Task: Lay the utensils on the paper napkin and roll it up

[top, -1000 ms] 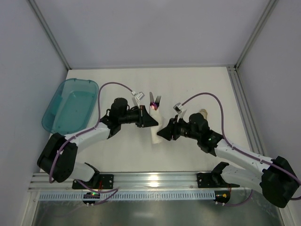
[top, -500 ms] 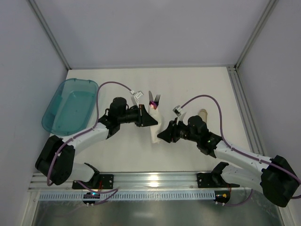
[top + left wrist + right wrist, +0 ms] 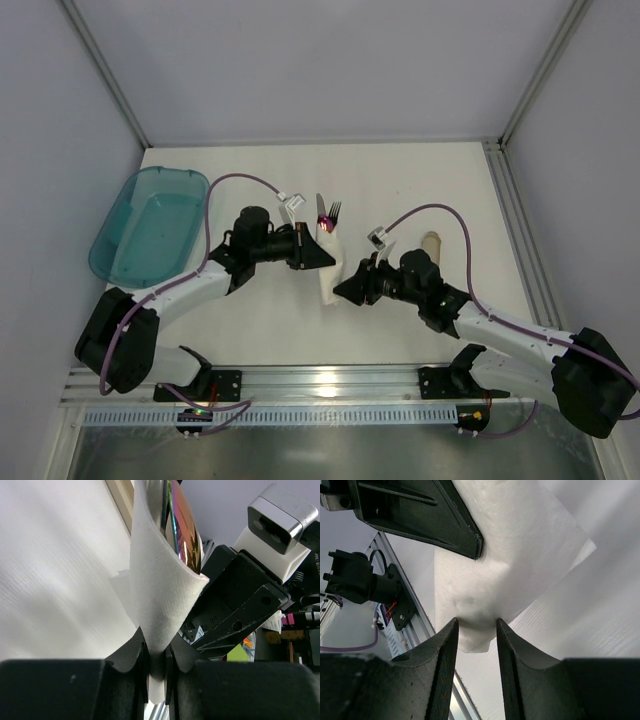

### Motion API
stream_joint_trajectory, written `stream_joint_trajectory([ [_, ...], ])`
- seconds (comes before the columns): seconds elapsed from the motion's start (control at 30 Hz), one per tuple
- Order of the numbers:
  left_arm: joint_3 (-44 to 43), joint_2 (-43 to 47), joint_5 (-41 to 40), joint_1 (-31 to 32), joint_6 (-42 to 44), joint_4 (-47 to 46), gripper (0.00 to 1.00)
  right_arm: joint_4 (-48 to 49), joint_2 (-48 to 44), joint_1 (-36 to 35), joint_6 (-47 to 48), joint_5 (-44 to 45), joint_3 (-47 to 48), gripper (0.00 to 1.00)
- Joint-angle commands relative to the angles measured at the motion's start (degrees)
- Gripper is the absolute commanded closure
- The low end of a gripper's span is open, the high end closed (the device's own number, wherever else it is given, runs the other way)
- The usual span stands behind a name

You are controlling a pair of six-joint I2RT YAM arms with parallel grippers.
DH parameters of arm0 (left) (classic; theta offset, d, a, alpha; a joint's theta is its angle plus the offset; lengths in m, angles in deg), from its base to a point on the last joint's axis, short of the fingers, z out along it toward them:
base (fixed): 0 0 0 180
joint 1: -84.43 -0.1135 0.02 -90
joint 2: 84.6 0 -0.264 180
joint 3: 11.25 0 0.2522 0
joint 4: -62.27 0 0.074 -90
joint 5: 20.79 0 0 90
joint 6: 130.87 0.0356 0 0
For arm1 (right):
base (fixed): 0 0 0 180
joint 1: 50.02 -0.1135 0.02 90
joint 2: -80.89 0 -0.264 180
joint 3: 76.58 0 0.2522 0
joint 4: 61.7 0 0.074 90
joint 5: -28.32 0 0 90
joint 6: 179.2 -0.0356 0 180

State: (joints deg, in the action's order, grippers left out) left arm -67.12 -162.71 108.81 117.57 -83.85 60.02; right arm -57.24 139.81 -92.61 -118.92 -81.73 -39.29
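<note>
The paper napkin [image 3: 333, 268] lies folded into a loose roll around the utensils at the table's middle. The fork [image 3: 334, 211] and the pale knife [image 3: 321, 208] stick out of its far end. My left gripper [image 3: 327, 256] is shut on the napkin's edge; in the left wrist view the sheet [image 3: 160, 580] runs pinched into my left gripper [image 3: 156, 660], with an iridescent utensil [image 3: 182, 530] inside the fold. My right gripper [image 3: 340, 291] is part open at the roll's near end; its fingers [image 3: 445, 650] are not yet shut on the napkin [image 3: 510, 555].
A translucent teal tub [image 3: 150, 222] sits at the left. A tan tube [image 3: 430, 243] lies just behind the right arm. Frame posts stand at the back corners and a metal rail [image 3: 320, 382] runs along the near edge.
My right gripper has slid slightly toward the near end of the roll, uncovering more of the tan tube. My left gripper has stayed put on the napkin.
</note>
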Motion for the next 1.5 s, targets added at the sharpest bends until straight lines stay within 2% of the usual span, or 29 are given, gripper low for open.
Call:
stream_joint_trajectory([
  [0.0,-3.2,2.8,2.4,0.3,-0.1,-3.4,1.00,3.2,-0.3,-0.5,0.5,1.2,-0.1,0.62],
  [0.53,-2.5,3.2,3.6,0.3,-0.3,-4.1,1.00,0.9,-1.4,-0.4,3.2,4.6,4.1,0.61],
  [0.93,-2.4,3.5,5.5,0.3,-0.3,-5.3,1.00,4.3,1.3,-0.4,3.6,2.9,5.0,0.61],
  [1.17,-1.6,3.8,7.8,0.3,-1.1,-8.1,1.00,10.4,0.7,-0.3,3.0,-0.2,3.4,0.62],
  [1.47,-1.0,3.6,10.6,0.3,-1.7,-9.7,1.00,13.5,-0.9,2.1,2.6,-2.4,1.4,0.62],
])
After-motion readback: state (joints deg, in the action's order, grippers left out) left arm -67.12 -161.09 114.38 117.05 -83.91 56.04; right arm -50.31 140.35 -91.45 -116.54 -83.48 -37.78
